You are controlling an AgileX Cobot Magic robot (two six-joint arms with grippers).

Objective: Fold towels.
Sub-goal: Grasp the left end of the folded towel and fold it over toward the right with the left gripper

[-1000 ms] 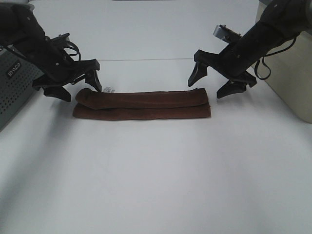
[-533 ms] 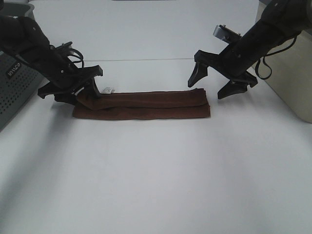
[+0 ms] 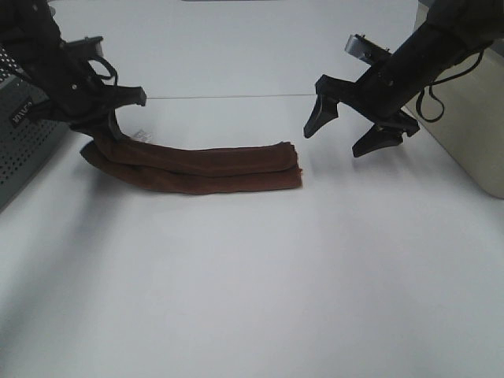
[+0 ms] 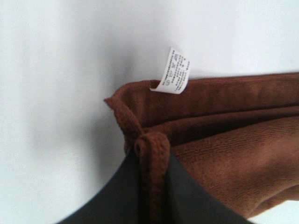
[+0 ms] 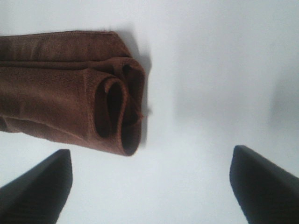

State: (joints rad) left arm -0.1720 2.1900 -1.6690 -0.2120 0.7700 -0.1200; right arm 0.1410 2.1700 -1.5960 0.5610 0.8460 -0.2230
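Observation:
The towel [image 3: 205, 167] is a dark reddish-brown cloth folded into a long narrow strip on the white table. My left gripper [image 3: 102, 130] is shut on its left end and holds that end lifted, so the strip slopes down to the right. The left wrist view shows the pinched towel edge [image 4: 152, 154] between the black fingers [image 4: 117, 196] and its small white tag [image 4: 174, 71]. My right gripper [image 3: 346, 130] is open and empty, above the table to the right of the towel's right end [image 5: 117, 112].
A grey perforated box [image 3: 20, 138] stands at the left edge behind the left arm. A beige box [image 3: 472, 118] stands at the right edge behind the right arm. The white table [image 3: 252, 283] stretches towards the front.
My left gripper closed on the towel's left end, lifted it and pulled it left. The whole towel slid left, away from the right gripper, which stayed open in place.

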